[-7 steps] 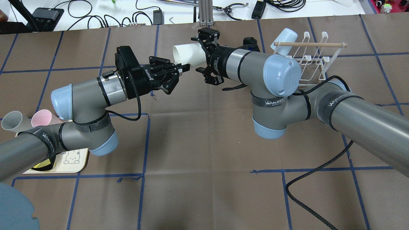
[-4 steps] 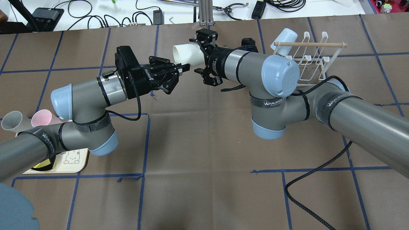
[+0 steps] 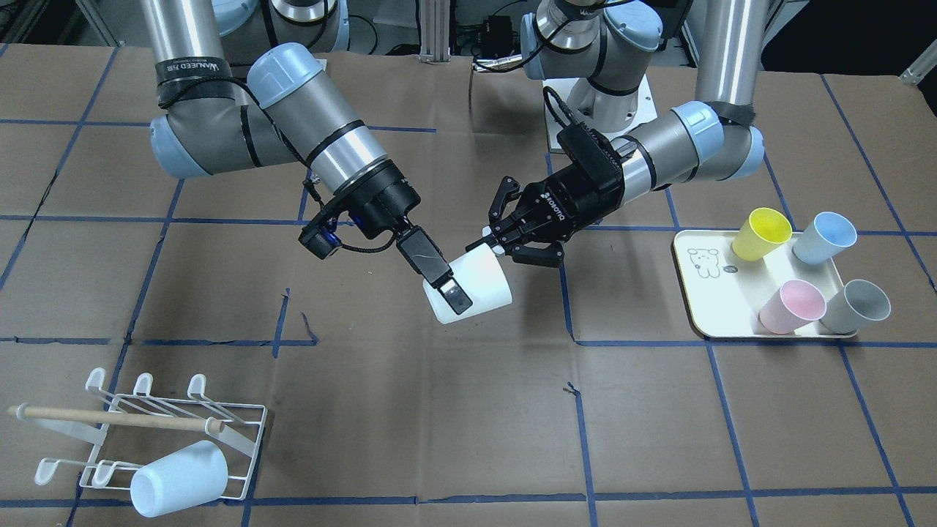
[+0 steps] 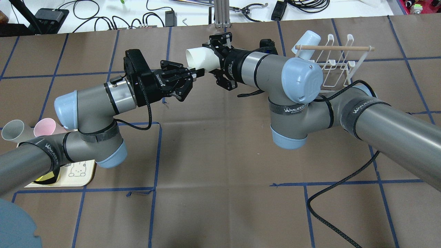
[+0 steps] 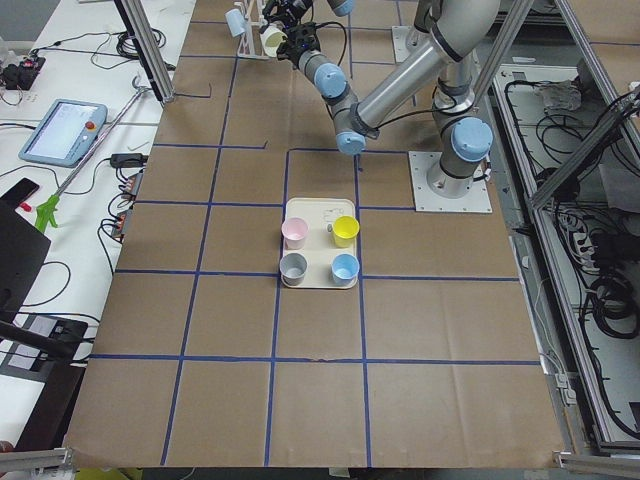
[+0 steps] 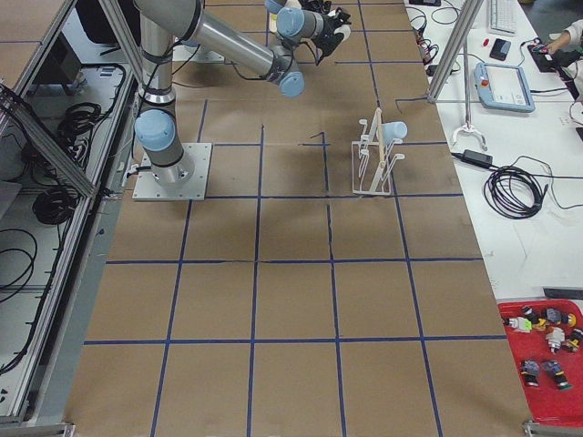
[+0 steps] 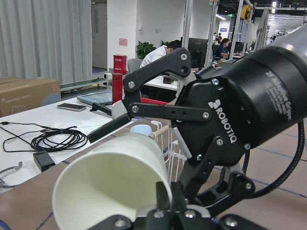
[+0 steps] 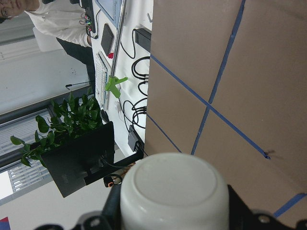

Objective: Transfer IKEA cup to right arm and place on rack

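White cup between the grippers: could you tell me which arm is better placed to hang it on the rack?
Right. The right gripper straddles the white cup, and the rack stands on its side; the left gripper only pinches the rim, farther away.

White curtains (image 7: 48, 38) hang behind a white desk (image 7: 29, 117) strewn with black cables (image 7: 62, 139)

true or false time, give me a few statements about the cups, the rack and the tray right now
1. A pale blue cup sits on the rack. True.
2. The tray holds five cups. False: it holds four, a yellow cup, a blue cup, a pink cup and a grey cup.
3. The white cup is between the left claw and the right claw. True.
4. The white cup's mouth faces the right claw. False: its base faces the right claw and its mouth faces the left claw.
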### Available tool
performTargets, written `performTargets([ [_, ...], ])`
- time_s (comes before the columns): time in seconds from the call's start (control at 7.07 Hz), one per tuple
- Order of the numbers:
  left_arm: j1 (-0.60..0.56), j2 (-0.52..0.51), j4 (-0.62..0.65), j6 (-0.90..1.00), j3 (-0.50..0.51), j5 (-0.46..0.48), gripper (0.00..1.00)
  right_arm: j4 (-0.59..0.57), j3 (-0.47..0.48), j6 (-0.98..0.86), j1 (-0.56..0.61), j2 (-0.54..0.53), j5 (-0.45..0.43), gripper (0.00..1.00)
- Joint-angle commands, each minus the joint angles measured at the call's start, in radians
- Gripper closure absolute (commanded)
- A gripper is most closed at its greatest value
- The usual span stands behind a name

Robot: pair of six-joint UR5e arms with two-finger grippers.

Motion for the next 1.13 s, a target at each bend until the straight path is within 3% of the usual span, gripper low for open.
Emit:
performTargets([
  [0.0, 0.000, 0.000, 0.000, -0.004, 0.001, 0.001, 0.72, 0.000, 0.000, 0.000, 0.000, 0.001, 0.001, 0.50],
  [0.14, 0.000, 0.000, 0.000, -0.005, 0.002, 0.005, 0.49, 0.000, 0.000, -0.002, 0.000, 0.001, 0.001, 0.51],
  [0.57, 0.000, 0.000, 0.000, -0.039, 0.003, 0.003, 0.05, 0.000, 0.000, -0.002, 0.000, 0.001, 0.002, 0.53],
  [0.99, 0.070, 0.017, -0.001, -0.048, 0.003, -0.003, 0.01, 0.000, 0.000, -0.002, 0.000, 0.001, 0.001, 0.53],
])
